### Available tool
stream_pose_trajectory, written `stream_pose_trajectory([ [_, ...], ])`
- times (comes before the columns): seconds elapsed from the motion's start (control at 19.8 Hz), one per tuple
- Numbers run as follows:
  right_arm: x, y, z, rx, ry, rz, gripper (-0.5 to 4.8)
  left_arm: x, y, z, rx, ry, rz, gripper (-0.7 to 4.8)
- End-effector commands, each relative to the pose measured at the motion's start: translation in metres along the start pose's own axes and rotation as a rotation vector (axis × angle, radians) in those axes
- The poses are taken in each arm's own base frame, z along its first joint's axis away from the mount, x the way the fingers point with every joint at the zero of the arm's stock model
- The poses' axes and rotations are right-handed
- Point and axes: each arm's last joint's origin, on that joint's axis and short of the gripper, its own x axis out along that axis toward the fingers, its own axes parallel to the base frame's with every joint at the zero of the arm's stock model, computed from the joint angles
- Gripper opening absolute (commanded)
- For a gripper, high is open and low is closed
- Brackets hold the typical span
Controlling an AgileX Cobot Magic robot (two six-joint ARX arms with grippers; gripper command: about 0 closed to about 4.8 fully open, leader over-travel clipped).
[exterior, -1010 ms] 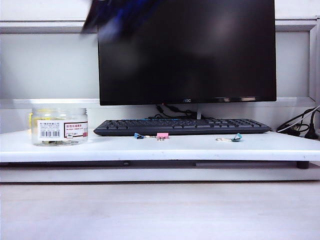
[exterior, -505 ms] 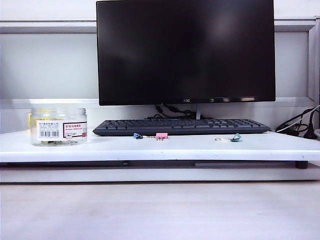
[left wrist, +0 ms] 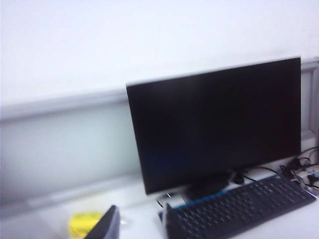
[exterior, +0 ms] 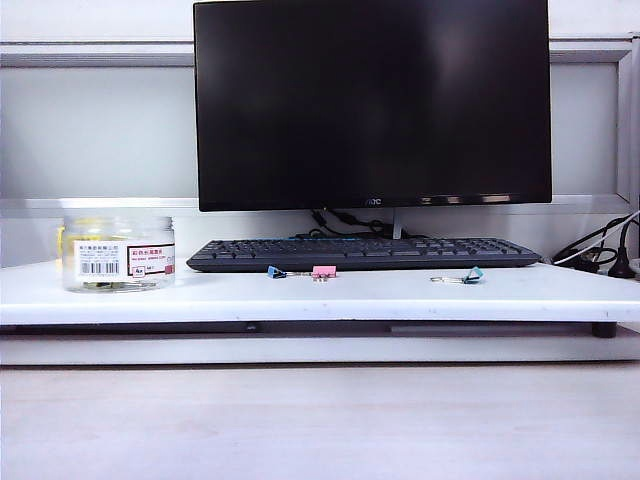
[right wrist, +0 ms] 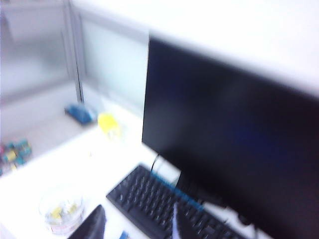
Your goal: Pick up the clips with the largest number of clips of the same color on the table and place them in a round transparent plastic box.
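**Arm clear of the scene; yellow clips in the jar**

Landmark: the keyboard (exterior: 365, 253). Just in front of it on the tabletop (exterior: 320, 296) lie a blue clip (exterior: 277, 271), a pink clip (exterior: 323, 271) and a teal clip (exterior: 472, 275); no yellow one lies loose there. Left of it stands the round transparent plastic box (exterior: 118, 253), with the clips (right wrist: 56, 213) inside.

A second ago a blurred dark arm crossed the top of the exterior view; it is now gone. Judgement: placing looks complete, or nearly so.

Only the wrist views show the arms. The left end effector (left wrist: 137, 226) and right end effector (right wrist: 134, 223) are raised high above the keyboard, jaws apart, gripping nothing.
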Motion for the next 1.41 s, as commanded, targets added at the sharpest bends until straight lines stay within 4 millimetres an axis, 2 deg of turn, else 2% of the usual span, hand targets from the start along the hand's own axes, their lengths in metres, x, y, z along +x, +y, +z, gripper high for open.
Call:
stream_pose_trajectory([
  [0.05,-0.054,0.014,0.005,-0.016,-0.033,-0.089,1.79,-0.016,0.003,0.018,0.050,-0.002,0.000,1.23],
  [0.1,-0.076,0.021,0.001,-0.020,-0.048,-0.115,1.79,-0.022,0.003,0.022,0.050,0.007,-0.002,1.23],
  [0.15,-0.090,0.026,-0.005,-0.021,-0.053,-0.134,1.79,-0.024,0.004,0.023,0.051,0.019,-0.007,1.23],
  [0.35,-0.132,0.043,-0.039,0.006,-0.054,-0.195,1.74,-0.026,0.003,0.018,0.043,0.083,-0.023,1.23],
  [0.45,-0.147,0.051,-0.062,0.032,-0.048,-0.230,1.74,-0.026,0.001,0.014,0.020,0.111,-0.079,1.23],
  [0.61,-0.156,0.060,-0.101,0.065,-0.049,-0.249,1.71,-0.027,-0.001,0.011,-0.008,0.140,-0.122,1.23],
  [0.86,-0.145,0.069,-0.168,0.105,-0.073,-0.259,1.71,-0.028,-0.002,0.005,-0.049,0.202,-0.145,1.23],
  [1.01,-0.116,0.066,-0.217,0.108,-0.066,-0.322,1.71,-0.024,-0.004,-0.008,-0.051,0.282,-0.153,1.23],
  [1.21,-0.079,0.063,-0.266,0.119,0.008,-0.331,1.71,-0.011,-0.008,-0.032,-0.059,0.367,-0.185,1.23],
  [1.41,-0.060,0.063,-0.302,0.130,0.095,-0.321,1.71,0.003,-0.012,-0.057,-0.097,0.430,-0.184,1.23],
])
